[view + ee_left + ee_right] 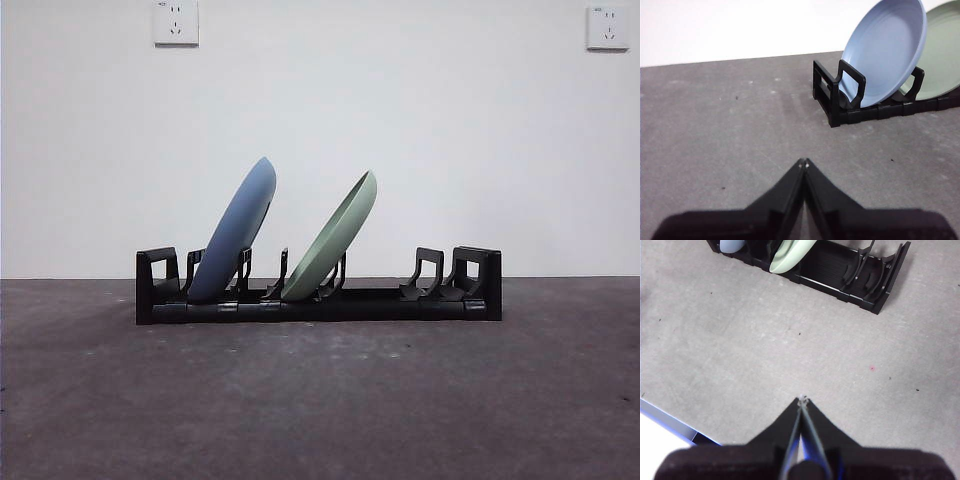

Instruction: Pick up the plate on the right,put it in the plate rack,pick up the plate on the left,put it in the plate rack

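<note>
The black plate rack lies across the middle of the table and holds two plates that lean to the right. A blue plate stands in the left slots and a green plate sits near the middle. The left wrist view shows the blue plate, the green plate behind it and the rack's end. My left gripper is shut and empty over bare table, short of the rack. My right gripper is shut and empty too, well back from the rack.
Grey tabletop spreads in front of the rack. The rack's right slots hold nothing. A table edge shows near my right gripper. A white wall with two sockets stands behind.
</note>
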